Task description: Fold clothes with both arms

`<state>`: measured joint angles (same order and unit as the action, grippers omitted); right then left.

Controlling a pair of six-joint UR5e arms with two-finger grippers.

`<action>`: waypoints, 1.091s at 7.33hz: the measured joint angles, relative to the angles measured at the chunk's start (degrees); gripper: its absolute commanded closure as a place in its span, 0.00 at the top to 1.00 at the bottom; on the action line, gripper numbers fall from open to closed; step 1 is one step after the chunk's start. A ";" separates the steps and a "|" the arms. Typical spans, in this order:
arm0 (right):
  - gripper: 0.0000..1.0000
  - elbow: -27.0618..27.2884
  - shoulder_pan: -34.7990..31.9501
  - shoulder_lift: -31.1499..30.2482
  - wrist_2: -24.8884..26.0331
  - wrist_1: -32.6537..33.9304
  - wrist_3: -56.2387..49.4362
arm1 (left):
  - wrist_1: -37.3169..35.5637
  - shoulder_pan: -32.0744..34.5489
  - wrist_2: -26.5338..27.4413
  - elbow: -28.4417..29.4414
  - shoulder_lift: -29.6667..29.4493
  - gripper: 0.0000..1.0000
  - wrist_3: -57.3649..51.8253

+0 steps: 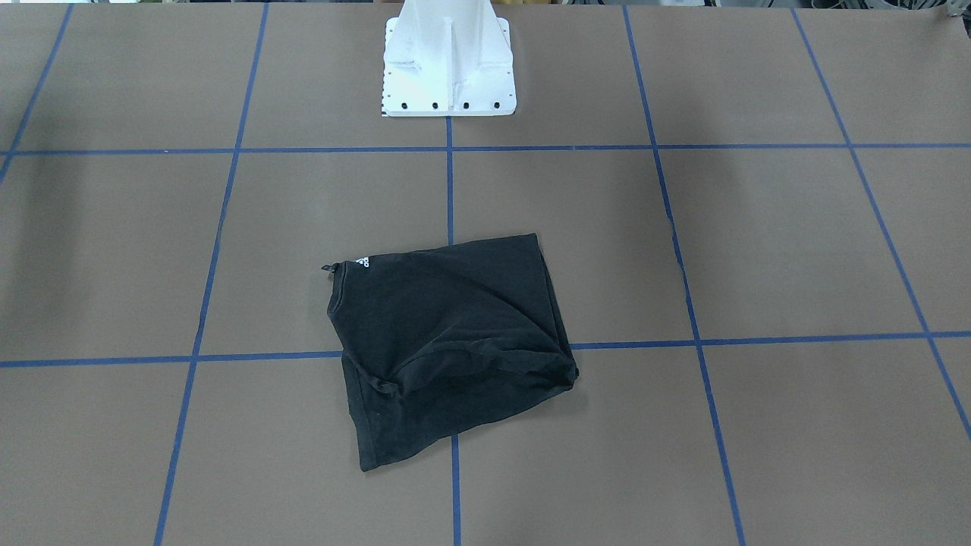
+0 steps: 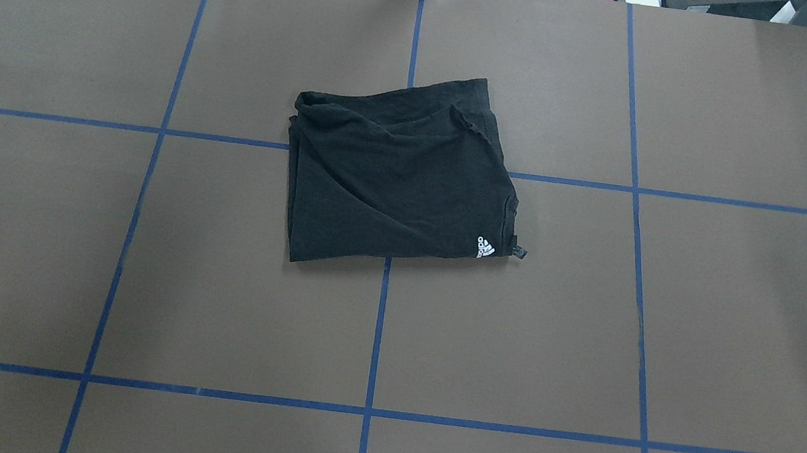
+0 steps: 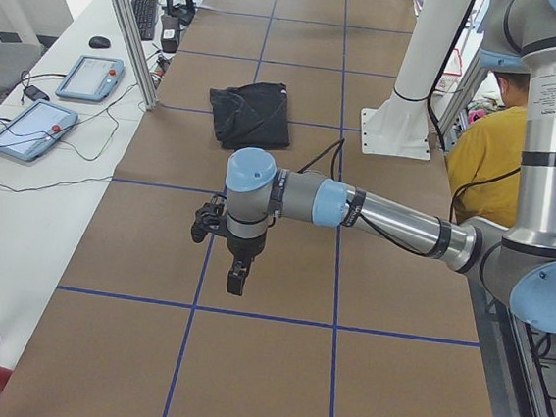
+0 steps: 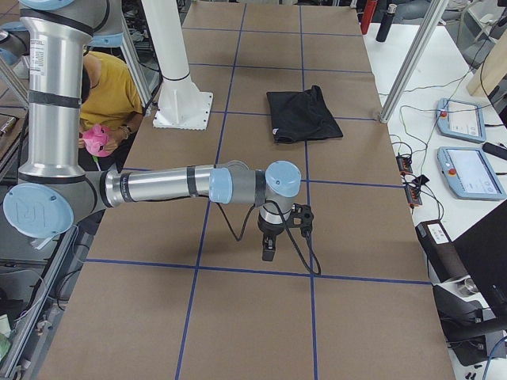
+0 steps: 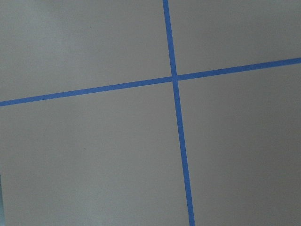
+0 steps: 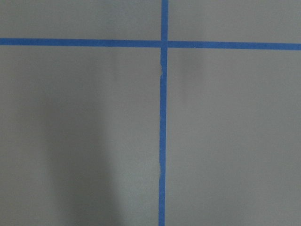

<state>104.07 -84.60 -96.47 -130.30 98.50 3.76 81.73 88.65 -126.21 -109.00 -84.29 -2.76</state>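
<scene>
- While the black cotton T-shirt (image 2: pixel 394 179) lies loosely folded, you risk snagging one layer and undoing it.
- Black two-finger left gripper (image 3: pixel 236 281) and right gripper (image 4: pixel 269 252) hang well apart from it; whether either is open or closed, you cannot tell.

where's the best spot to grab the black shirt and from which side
Probably the bunched fold at the far corner of the black shirt, on the robot's left. It looks rounded and slightly raised, while the other edges lie flat on the table. Come straight down from above, with the jaws set across the ridge.
</scene>
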 measured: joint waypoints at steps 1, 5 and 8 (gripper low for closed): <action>1.00 0.04 0.00 -0.07 0.01 -0.03 0.02 | 0.05 -0.03 0.03 0.29 0.00 1.00 0.03; 1.00 0.08 -1.53 -1.67 -1.90 -0.02 -0.17 | 0.02 -0.04 -0.53 0.61 0.00 1.00 0.04; 1.00 1.50 -8.13 -5.84 -4.74 -0.24 -8.22 | 0.01 0.04 -0.33 0.35 0.08 1.00 -0.04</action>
<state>105.57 -92.72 -102.31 -135.04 98.26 -4.47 81.74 88.70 -126.55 -108.64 -84.21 -2.80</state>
